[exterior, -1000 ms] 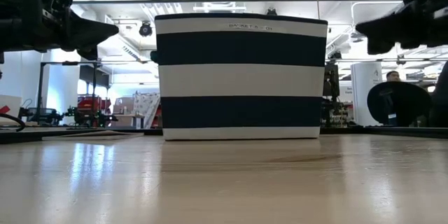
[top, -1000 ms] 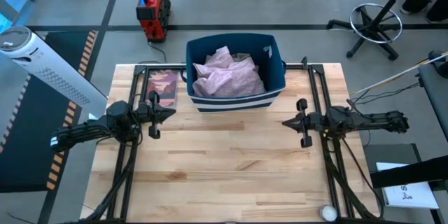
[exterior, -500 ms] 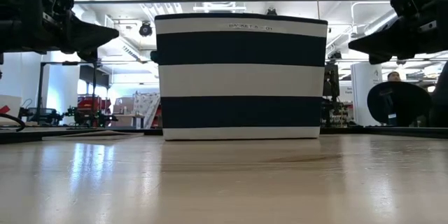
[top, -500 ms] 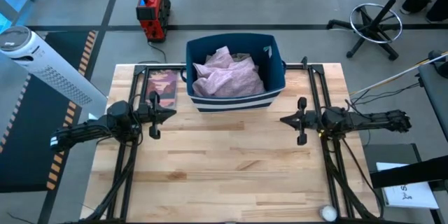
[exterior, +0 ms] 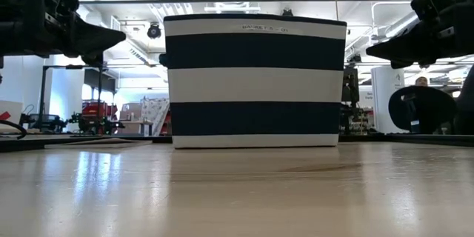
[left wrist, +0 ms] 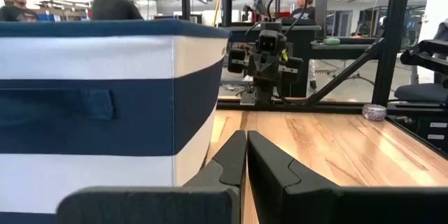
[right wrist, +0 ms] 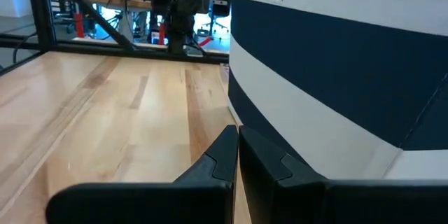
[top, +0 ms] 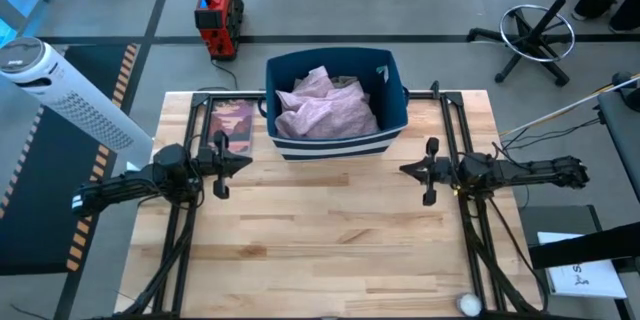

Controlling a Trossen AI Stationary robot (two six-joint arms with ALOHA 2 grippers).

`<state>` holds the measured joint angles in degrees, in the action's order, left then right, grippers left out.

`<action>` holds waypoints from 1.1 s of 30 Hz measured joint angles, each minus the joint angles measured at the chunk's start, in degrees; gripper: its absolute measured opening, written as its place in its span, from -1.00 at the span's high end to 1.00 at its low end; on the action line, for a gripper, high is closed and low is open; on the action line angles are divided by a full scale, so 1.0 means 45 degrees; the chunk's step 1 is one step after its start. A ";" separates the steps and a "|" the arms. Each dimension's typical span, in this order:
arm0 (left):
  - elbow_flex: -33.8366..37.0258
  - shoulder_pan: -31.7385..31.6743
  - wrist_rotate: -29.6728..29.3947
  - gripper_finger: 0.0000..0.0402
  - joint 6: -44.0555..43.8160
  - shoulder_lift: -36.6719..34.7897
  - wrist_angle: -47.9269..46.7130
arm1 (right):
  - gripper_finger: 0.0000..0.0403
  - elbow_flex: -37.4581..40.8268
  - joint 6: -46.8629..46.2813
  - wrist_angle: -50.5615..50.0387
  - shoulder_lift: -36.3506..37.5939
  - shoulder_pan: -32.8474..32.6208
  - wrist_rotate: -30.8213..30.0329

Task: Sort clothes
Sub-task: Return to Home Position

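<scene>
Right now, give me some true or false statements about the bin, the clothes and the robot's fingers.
1. Pale pink clothes lie inside the striped bin. True.
2. The left fingers are spread wide open. False: they are shut together.
3. The right fingers grip a garment. False: they are shut on nothing, above bare table.
4. A pink-covered book lies on the table beside the bin, on the left arm's side. True.

Two hands (top: 246, 163) (top: 405, 171), one striped bin (top: 340, 146), one book (top: 232, 120), one visible pink garment (top: 325, 115).
</scene>
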<state>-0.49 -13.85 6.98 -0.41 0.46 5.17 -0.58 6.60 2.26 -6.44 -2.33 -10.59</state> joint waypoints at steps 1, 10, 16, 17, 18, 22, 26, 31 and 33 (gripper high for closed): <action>0.0000 -0.0001 0.0003 1.00 -0.0029 0.0028 0.0005 | 1.00 -0.0001 -0.0064 0.0000 0.0000 0.0000 0.0003; -0.0467 -0.0005 0.0000 0.97 0.0002 0.0090 0.0330 | 1.00 -0.0126 -0.1674 -0.0063 0.0000 0.0000 -0.0038; -0.0479 0.0000 0.0000 0.95 0.0012 0.0183 0.0167 | 1.00 -0.0151 -0.1575 -0.0265 -0.0030 0.0000 -0.0022; -0.0458 -0.0005 0.0001 0.95 0.0012 0.0225 0.0135 | 1.00 -0.0151 -0.1686 -0.0281 -0.0030 0.0000 -0.0015; -0.0426 -0.0003 0.0000 0.96 0.0011 0.0271 0.0087 | 1.00 -0.0146 -0.1787 -0.0277 -0.0039 0.0000 -0.0015; -0.0384 -0.0002 0.0000 0.99 -0.0027 0.0536 -0.0006 | 1.00 -0.0146 -0.1621 -0.0287 -0.0102 0.0000 -0.0002; -0.0384 0.0000 0.0005 0.97 -0.0027 0.0873 0.0024 | 1.00 -0.0146 -0.0619 -0.0296 -0.0107 0.0000 0.0009; -0.0384 -0.0002 0.0000 0.93 -0.0027 0.1334 0.0037 | 1.00 -0.0146 -0.0570 -0.0301 -0.0107 0.0000 0.0006; -0.0384 -0.0004 0.0001 0.91 -0.0027 0.1508 0.0053 | 1.00 -0.0146 -0.0565 -0.0306 -0.0107 0.0000 0.0006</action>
<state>-2.22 -13.86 6.99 -0.54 7.24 5.41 -1.23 4.05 0.89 -6.92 -2.33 -10.56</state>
